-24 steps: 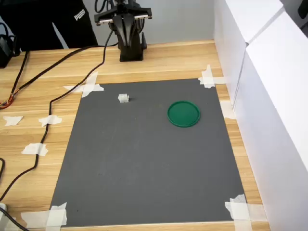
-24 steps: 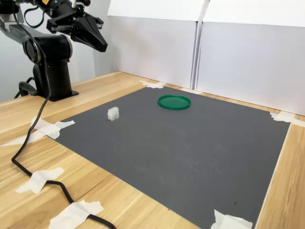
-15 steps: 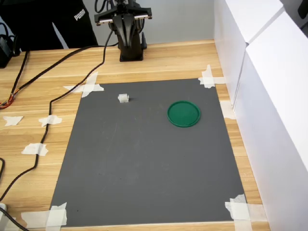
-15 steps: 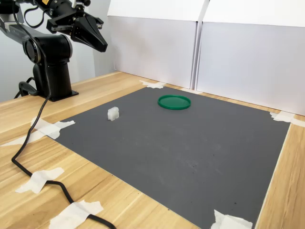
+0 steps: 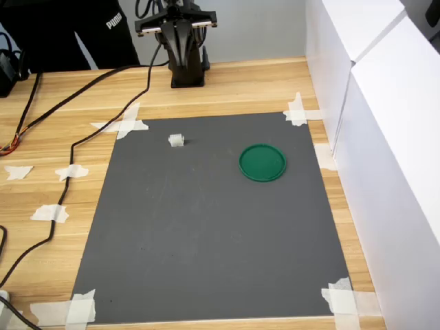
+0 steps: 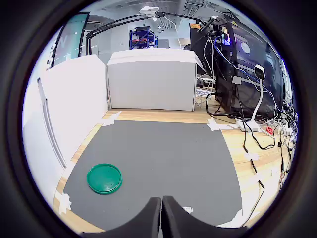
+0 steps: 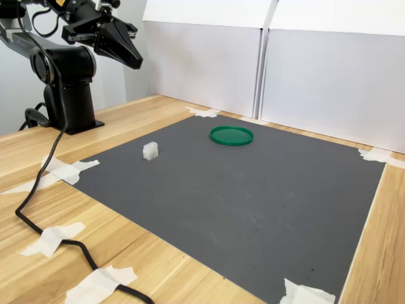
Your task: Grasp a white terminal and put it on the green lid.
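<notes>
The only legible writing is the white word "PUMA" printed on a black garment seen at 11 o'clock in the first exterior view, behind the wooden table. A dark grey mat is fixed to the table by white tape pieces at its corners. The white terminal is located on the mat near its 11 o'clock corner in the first exterior view; in the second exterior view the same block is seen at 9 o'clock on the mat. The green lid lies flat on the mat at 2 o'clock from the mat's centre in the first exterior view, well apart from the terminal, and nothing rests on it. The gripper is held high above the table beside the arm's black base, at 11 o'clock in the second exterior view, well apart from both items; in the wrist view its two fingers are seen pressed together with only a thin line between them, and nothing is held. White panels enclose the mat on two sides. Black cables are routed across the table along the mat's 9 o'clock side, clear of the terminal and the lid.
</notes>
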### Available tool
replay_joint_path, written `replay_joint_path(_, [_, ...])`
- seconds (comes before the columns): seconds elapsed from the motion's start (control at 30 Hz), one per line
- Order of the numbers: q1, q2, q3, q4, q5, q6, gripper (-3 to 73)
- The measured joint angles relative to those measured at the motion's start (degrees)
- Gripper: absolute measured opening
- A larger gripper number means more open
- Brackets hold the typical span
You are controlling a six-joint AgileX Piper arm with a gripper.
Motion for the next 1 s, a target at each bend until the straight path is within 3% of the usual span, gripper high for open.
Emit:
replay_joint_path(0.4, [0.0,13.9,-1.0,-0.2,0.1,-0.5,-1.6])
replay_joint_path(0.67, [0.0,24.2,-10.3,-1.5,1.1,-3.2,-1.6])
replay_joint_path(1.0, [0.0,43.0,-26.0,-3.9,17.8,-4.6,-1.6])
